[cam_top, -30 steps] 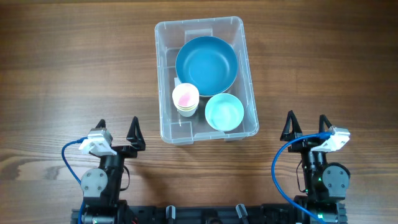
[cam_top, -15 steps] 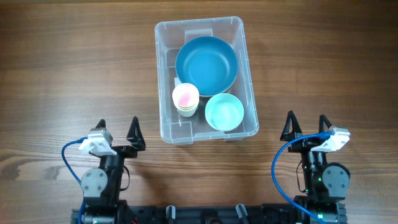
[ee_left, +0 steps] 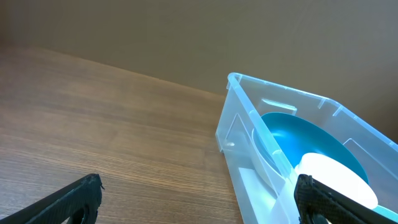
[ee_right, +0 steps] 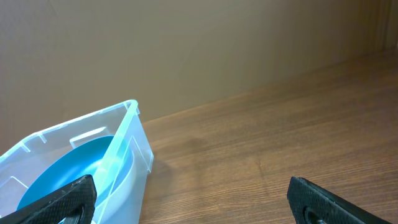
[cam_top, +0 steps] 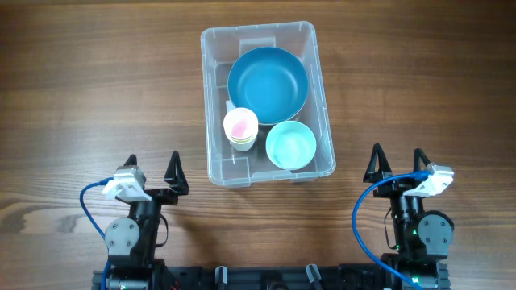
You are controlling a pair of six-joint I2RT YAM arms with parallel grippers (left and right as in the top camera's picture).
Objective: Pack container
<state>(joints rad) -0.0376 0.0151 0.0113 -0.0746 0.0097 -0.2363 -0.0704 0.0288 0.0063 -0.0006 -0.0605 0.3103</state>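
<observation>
In the middle of the table [cam_top: 81,89], a bit toward the far side, sat the container [cam_top: 207,105], with a big blue bowl [cam_top: 268,84], a small pale bowl [cam_top: 291,145] and a stack of cups [cam_top: 240,129] inside it. My left gripper [cam_top: 152,159] and my right gripper [cam_top: 397,151] both waited near me with their jaws wide apart, holding nothing and well away from the container. I thought its clear plastic would be light, smooth and a little bendy, so I would have pinched the rim on its long sides, one gripper each side.
</observation>
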